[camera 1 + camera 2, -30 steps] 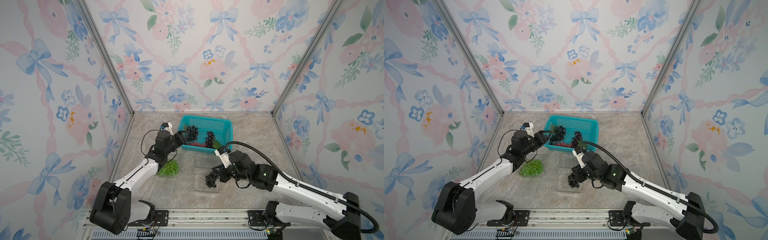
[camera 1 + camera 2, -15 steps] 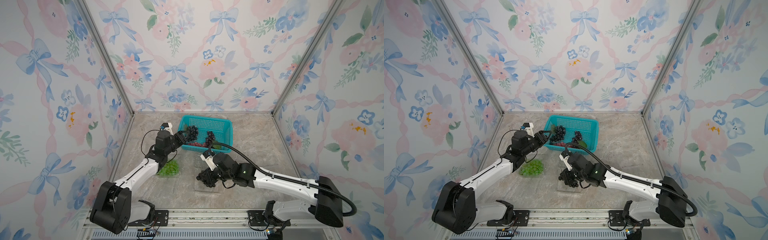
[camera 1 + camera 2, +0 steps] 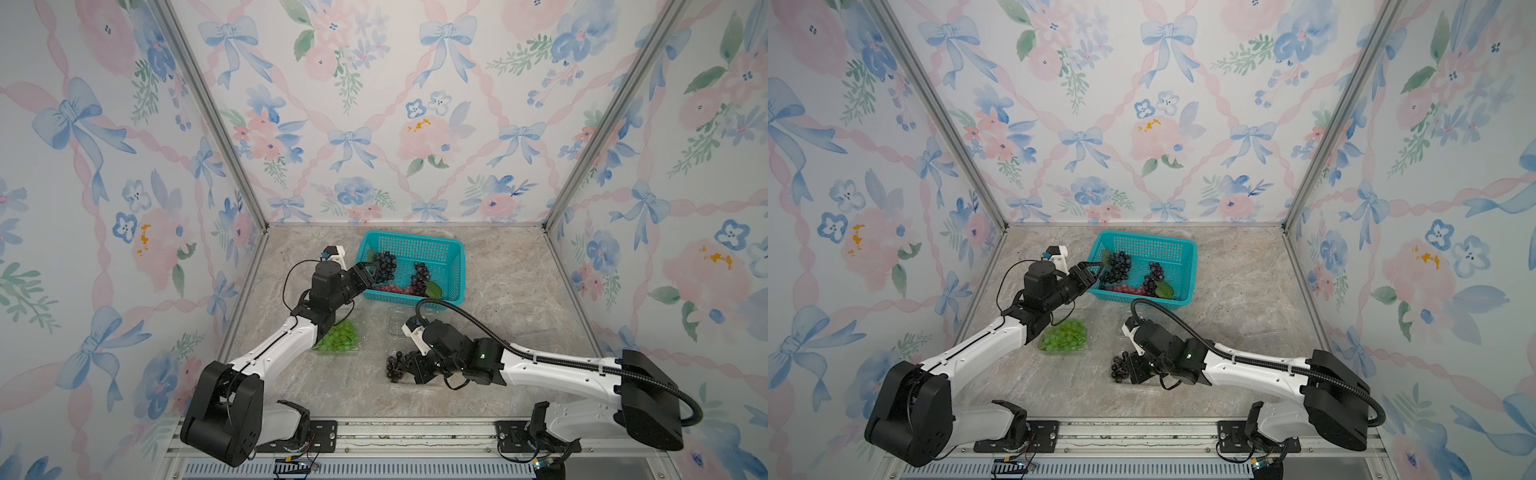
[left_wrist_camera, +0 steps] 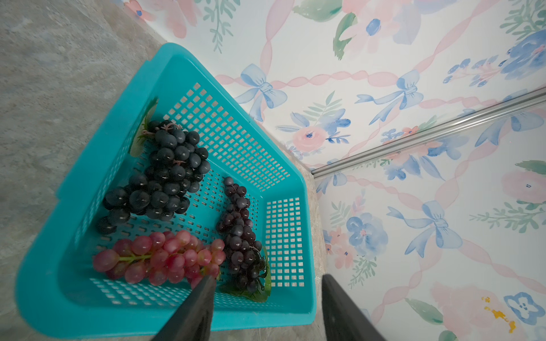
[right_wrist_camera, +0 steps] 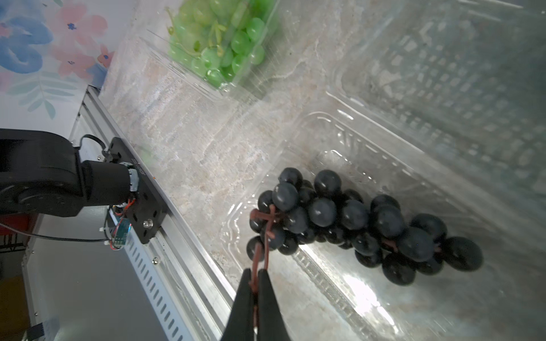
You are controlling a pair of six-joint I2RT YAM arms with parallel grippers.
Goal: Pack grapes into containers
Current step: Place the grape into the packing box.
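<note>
Fingers of left gripper (image 4: 267, 279) stand apart at the basket (image 4: 165, 68) rim, red bunch (image 4: 159, 259) just ahead of one tip. Right gripper (image 5: 256, 273) is pinched on the stem (image 5: 260, 248) of the dark bunch (image 5: 354, 221), whose long axis runs away from the tips, over the open container (image 5: 369, 298).

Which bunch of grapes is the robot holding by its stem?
The blue-black bunch at the front clear container: the right gripper pinches its brown stem. The bunches in the teal basket and the green bunch lie loose.
</note>
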